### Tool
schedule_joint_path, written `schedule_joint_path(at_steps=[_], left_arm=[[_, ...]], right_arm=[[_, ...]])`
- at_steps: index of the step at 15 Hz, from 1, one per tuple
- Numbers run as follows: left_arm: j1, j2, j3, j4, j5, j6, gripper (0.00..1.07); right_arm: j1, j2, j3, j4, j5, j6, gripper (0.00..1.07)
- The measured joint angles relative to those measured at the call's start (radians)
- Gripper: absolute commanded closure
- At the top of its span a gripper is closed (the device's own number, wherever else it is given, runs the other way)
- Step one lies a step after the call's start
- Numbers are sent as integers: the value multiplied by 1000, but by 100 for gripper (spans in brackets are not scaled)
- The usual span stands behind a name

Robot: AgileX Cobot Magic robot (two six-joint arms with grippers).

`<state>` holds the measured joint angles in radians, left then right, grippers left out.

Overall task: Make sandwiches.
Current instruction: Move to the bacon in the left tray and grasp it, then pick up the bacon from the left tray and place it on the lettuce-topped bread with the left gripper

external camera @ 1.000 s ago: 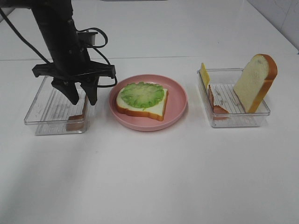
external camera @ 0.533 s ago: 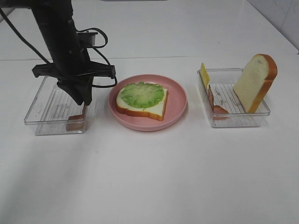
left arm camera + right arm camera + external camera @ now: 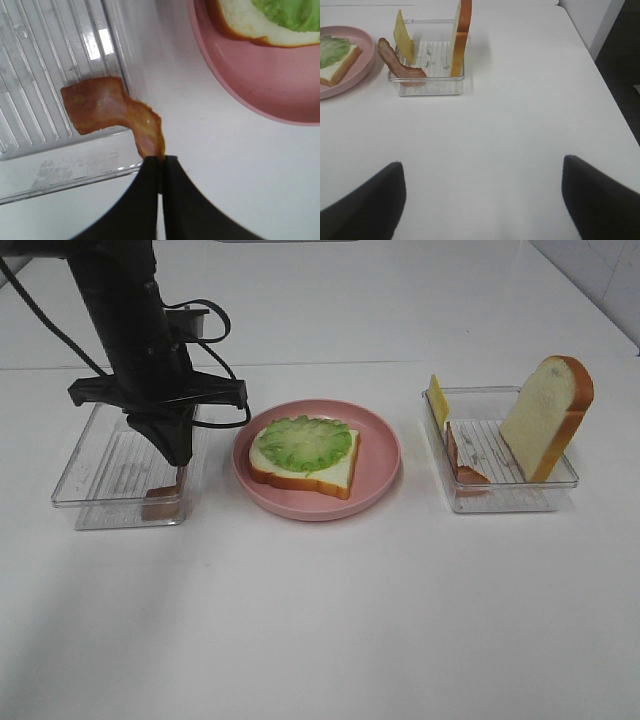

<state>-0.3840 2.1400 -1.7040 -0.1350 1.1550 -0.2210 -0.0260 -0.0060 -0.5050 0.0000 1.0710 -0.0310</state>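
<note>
On the pink plate (image 3: 380, 455) lies a bread slice (image 3: 335, 475) topped with a green lettuce leaf (image 3: 303, 443). My left gripper (image 3: 178, 458) reaches down into the near right corner of the left clear tray (image 3: 100, 490), shut on one end of a reddish-brown bacon strip (image 3: 107, 104); the strip's other end rests on the tray floor. In the left wrist view the fingertips (image 3: 150, 172) pinch the strip's tip. The right tray (image 3: 500, 498) holds a standing bread slice (image 3: 548, 415), a yellow cheese slice (image 3: 437, 400) and another bacon strip (image 3: 462, 462). My right gripper (image 3: 482, 200) is open over bare table.
The plate stands between the two trays on a white table. In the right wrist view the right tray (image 3: 427, 87) lies ahead of the open fingers, with the table's right edge (image 3: 600, 75) beyond it.
The left gripper's fingers, spread around the bacon strip a second ago, have closed onto it. Everything else has stayed put.
</note>
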Motion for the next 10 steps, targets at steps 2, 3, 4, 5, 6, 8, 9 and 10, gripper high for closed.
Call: schedule_joint_path(at_steps=[2, 3, 4, 5, 6, 8, 9, 10], left_arm=[[0, -21, -1, -1, 20, 3, 107], [0, -30, -11, -1, 31, 5, 107], [0, -35, -30, -1, 47, 12, 107], [0, -36, -43, -1, 51, 16, 107], [0, -37, -73, -3, 54, 23, 107], [0, -37, -138, -17, 57, 26, 107], [0, -37, -173, -34, 57, 27, 107], [0, -37, -225, -87, 58, 49, 107]], right_arm=[[0, 0, 0, 0, 0, 0, 26], [0, 0, 0, 0, 0, 0, 26], [0, 0, 0, 0, 0, 0, 26], [0, 0, 0, 0, 0, 0, 26], [0, 0, 0, 0, 0, 0, 26], [0, 0, 0, 0, 0, 0, 26], [0, 0, 0, 0, 0, 0, 26], [0, 0, 0, 0, 0, 0, 26]])
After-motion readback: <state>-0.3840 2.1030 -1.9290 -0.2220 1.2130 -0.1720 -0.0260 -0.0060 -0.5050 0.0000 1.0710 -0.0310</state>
